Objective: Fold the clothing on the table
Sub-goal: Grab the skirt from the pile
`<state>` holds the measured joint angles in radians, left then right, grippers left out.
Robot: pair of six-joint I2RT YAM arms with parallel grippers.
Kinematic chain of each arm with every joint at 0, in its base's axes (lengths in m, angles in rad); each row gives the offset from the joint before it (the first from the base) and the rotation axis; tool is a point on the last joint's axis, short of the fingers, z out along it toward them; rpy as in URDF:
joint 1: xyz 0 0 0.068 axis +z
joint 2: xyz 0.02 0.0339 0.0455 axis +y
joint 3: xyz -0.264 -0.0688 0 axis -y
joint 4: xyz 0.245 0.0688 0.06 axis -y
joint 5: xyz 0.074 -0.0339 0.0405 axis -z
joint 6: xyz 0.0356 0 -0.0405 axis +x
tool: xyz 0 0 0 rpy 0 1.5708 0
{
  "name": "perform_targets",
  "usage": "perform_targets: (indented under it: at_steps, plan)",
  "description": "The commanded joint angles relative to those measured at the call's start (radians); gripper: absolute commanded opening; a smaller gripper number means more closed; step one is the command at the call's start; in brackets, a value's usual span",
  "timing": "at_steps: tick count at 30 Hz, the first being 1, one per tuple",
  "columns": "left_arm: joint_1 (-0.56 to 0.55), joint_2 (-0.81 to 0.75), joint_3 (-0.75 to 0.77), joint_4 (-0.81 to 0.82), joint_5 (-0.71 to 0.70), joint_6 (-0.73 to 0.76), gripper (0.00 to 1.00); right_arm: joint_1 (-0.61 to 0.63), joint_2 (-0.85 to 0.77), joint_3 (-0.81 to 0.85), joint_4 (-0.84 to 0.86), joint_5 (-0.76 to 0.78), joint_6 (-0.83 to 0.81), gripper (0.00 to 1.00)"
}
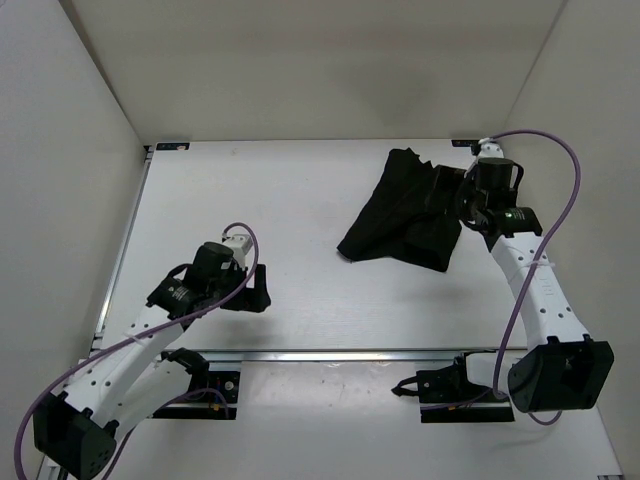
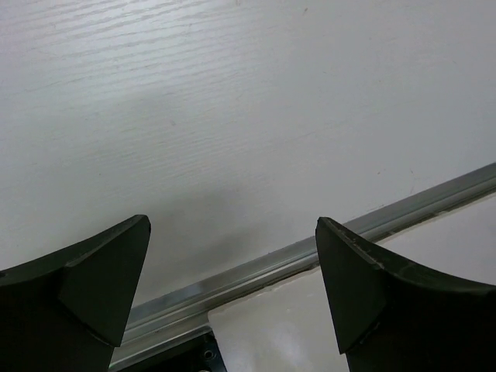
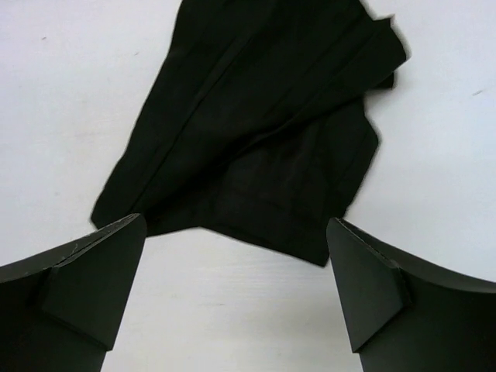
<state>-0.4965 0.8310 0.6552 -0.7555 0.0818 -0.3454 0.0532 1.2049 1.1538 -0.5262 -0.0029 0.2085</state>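
You have a large flat white worktop (image 1: 280,200) boxed in by plain white walls (image 1: 60,120), with a thin metal rail (image 1: 330,353) running along its near edge.

On the left, the left pincer (image 1: 258,288) hangs low over bare white surface close to that rail, well apart from the clothing. Its wrist camera shows you both black fingers (image 2: 93,271) spread wide with nothing between them. In the gap you see only the faintly grained white surface and the rail crossing at a slant. A purple cable (image 1: 243,236) loops over that arm's wrist.

Moving right, the black pleated fabric garment (image 1: 405,215) lies in the far right part of the worktop, nearer the back wall than the rail. It is rumpled and partly doubled over itself. Its narrow end points toward the back wall and its wider end spreads toward the near left. In the right wrist view its ribs show as long straight creases running down the cloth (image 3: 256,139).

Furthest right, the right pincer (image 1: 462,200) hangs high near the garment's right-hand edge. From above it overlaps the cloth's outline, and you cannot tell there whether it touches. The right wrist camera gives you more. Its fingers (image 3: 85,279) stand spread wide and hold nothing. The garment lies well below the tips, and in this view its nearest hem comes down about level with them. One hem corner, far below, lines up in the view with each fingertip, with bare white worktop showing in the gap below.
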Motion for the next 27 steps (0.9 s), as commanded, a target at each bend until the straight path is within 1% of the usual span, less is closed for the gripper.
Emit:
perform_targets:
  at_steps: [1, 2, 3, 5, 6, 7, 8, 9, 10, 11, 12, 13, 14, 15, 16, 17, 18, 19, 20, 21, 22, 23, 24, 26, 27]
  plan:
    - [-0.033, -0.09, -0.014, 0.03, 0.001, -0.003, 0.99, -0.048, -0.011, -0.038, -0.011, -0.142, 0.101, 0.99]
    - [-0.031, -0.119, -0.022, 0.041, 0.019, 0.005, 0.99, -0.052, -0.016, -0.073, -0.002, -0.193, 0.15, 0.99]
    - [-0.027, -0.136, -0.025, 0.045, 0.016, 0.006, 0.99, -0.052, -0.018, -0.113, 0.014, -0.206, 0.181, 0.99]
    - [-0.004, -0.173, -0.026, 0.059, 0.038, 0.008, 0.93, -0.044, -0.044, -0.17, 0.043, -0.178, 0.205, 0.99]
    - [0.002, -0.184, -0.026, 0.064, 0.033, 0.016, 0.82, -0.039, -0.051, -0.205, 0.079, -0.187, 0.224, 0.99]
    - [0.001, -0.178, -0.026, 0.07, 0.045, 0.02, 0.72, -0.052, -0.07, -0.224, 0.095, -0.234, 0.239, 0.93]
    - [-0.001, -0.17, -0.023, 0.061, 0.056, 0.022, 0.51, -0.073, -0.079, -0.261, 0.129, -0.279, 0.259, 0.82]
    - [0.007, -0.149, -0.026, 0.067, 0.058, 0.025, 0.39, -0.087, -0.09, -0.302, 0.152, -0.296, 0.278, 0.74]
    - [0.018, -0.138, -0.014, 0.068, 0.058, 0.035, 0.35, -0.101, -0.099, -0.305, 0.164, -0.319, 0.278, 0.58]
    - [0.024, -0.116, 0.001, 0.07, 0.059, 0.033, 0.24, -0.098, -0.099, -0.331, 0.164, -0.313, 0.273, 0.41]
    - [0.015, -0.1, 0.012, 0.073, 0.055, 0.028, 0.17, -0.096, -0.113, -0.345, 0.16, -0.303, 0.279, 0.3]
    - [0.006, -0.075, 0.036, 0.074, 0.044, 0.016, 0.16, -0.093, -0.122, -0.354, 0.16, -0.299, 0.276, 0.02]
    - [-0.02, -0.046, 0.064, 0.1, 0.012, 0.005, 0.13, -0.087, -0.129, -0.382, 0.166, -0.296, 0.284, 0.0]
    - [-0.069, -0.011, 0.093, 0.154, -0.023, -0.019, 0.16, -0.084, -0.13, -0.408, 0.176, -0.295, 0.292, 0.0]
    - [-0.12, 0.038, 0.124, 0.163, -0.066, -0.02, 0.24, -0.09, -0.142, -0.434, 0.173, -0.289, 0.304, 0.03]
    - [-0.155, 0.096, 0.142, 0.194, -0.08, -0.024, 0.38, -0.089, -0.143, -0.457, 0.183, -0.281, 0.307, 0.11]
    - [-0.172, 0.135, 0.185, 0.218, -0.08, -0.015, 0.45, -0.093, -0.14, -0.479, 0.183, -0.26, 0.308, 0.16]
    - [-0.191, 0.219, 0.228, 0.232, -0.08, -0.001, 0.52, -0.096, -0.14, -0.485, 0.192, -0.247, 0.313, 0.28]
    - [-0.212, 0.305, 0.275, 0.238, -0.08, 0.003, 0.56, -0.105, -0.142, -0.5, 0.206, -0.246, 0.31, 0.37]
    - [-0.235, 0.388, 0.299, 0.257, -0.109, 0.015, 0.6, -0.113, -0.128, -0.496, 0.201, -0.244, 0.307, 0.39]
    - [-0.246, 0.431, 0.352, 0.265, -0.126, 0.022, 0.59, -0.124, -0.111, -0.491, 0.193, -0.24, 0.305, 0.42]
    - [-0.266, 0.513, 0.403, 0.278, -0.138, 0.025, 0.62, -0.148, -0.094, -0.494, 0.189, -0.24, 0.304, 0.44]
    - [-0.272, 0.555, 0.426, 0.288, -0.152, 0.032, 0.64, -0.153, -0.085, -0.49, 0.196, -0.247, 0.298, 0.44]
    - [-0.3, 0.702, 0.535, 0.286, -0.204, 0.02, 0.66, -0.176, -0.08, -0.487, 0.199, -0.24, 0.298, 0.46]
    - [-0.309, 0.738, 0.556, 0.282, -0.221, 0.022, 0.68, -0.179, -0.077, -0.488, 0.201, -0.241, 0.302, 0.47]
